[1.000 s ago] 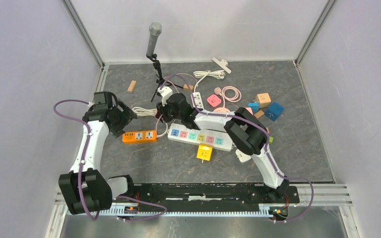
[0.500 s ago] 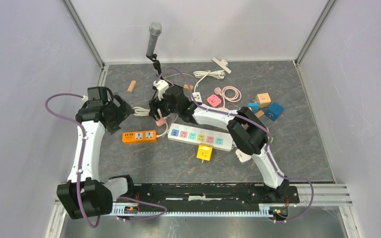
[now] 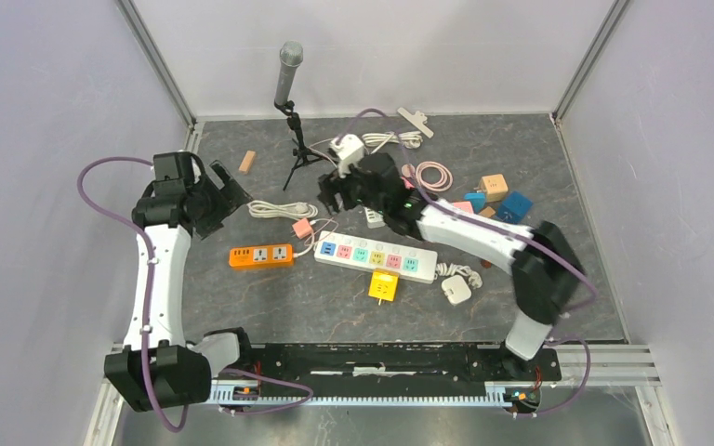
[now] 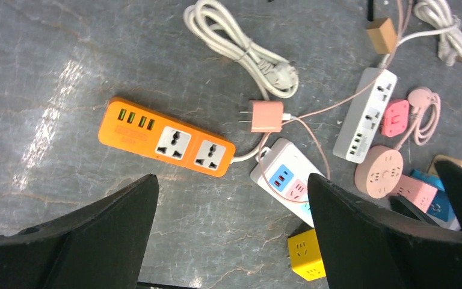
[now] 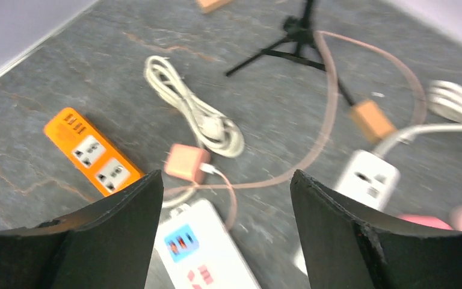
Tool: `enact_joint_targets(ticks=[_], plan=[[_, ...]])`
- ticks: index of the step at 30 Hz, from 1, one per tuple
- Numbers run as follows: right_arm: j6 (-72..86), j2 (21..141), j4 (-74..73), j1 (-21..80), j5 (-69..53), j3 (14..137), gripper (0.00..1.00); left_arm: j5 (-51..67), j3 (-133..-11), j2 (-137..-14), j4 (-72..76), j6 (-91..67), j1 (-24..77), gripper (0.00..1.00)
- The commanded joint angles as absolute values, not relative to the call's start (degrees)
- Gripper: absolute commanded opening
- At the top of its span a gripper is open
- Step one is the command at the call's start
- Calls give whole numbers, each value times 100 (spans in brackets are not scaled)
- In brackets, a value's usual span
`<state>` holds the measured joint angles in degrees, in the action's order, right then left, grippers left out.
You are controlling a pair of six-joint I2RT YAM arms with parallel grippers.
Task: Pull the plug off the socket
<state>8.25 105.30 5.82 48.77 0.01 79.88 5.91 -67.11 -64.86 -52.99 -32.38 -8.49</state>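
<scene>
The pink plug lies loose on the table with its prongs bare, in no socket, just beyond the orange power strip. It also shows in the left wrist view and the right wrist view, its thin pink cable trailing off. The orange strip has both sockets empty. My right gripper hangs open and empty above and to the right of the plug. My left gripper is open and empty, raised to the left of the strip.
A white strip with coloured sockets lies right of the orange strip, with a yellow cube socket in front. A coiled white cable, a microphone stand, a small white strip and pink and blue adapters crowd the back.
My right gripper has let go of the pink plug and drawn back to the right; the plug now lies on the table. My left arm has risen.
</scene>
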Motion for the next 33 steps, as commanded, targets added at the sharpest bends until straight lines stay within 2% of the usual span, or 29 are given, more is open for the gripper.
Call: enact_joint_targets(ticks=[1, 5, 10, 14, 18, 23, 33], plan=[[302, 8861, 660, 4676, 1286, 6934, 82, 1248, -7104, -6316, -5090, -2609, -763, 100], [57, 7771, -249, 4197, 2402, 6367, 85, 1702, -7209, -6204, -4818, -2443, -684, 100], [-458, 6477, -1342, 3561, 3921, 6218, 87, 1662, -7567, -6162, -4922, -2177, -677, 100], [-827, 5486, -1630, 3299, 4882, 6349, 90, 1539, -7895, -6040, -5174, -2053, -677, 100], [-1087, 4336, -1169, 3287, 6105, 6336, 89, 1162, -8042, -5704, -5218, -2124, -679, 100], [-2101, 3040, 419, 3287, 6552, 5669, 85, 764, -8392, -5474, -5248, -2129, -677, 100], [-2576, 2296, 957, 3287, 6693, 5547, 85, 600, -8547, -5352, -5363, -2120, -616, 100]])
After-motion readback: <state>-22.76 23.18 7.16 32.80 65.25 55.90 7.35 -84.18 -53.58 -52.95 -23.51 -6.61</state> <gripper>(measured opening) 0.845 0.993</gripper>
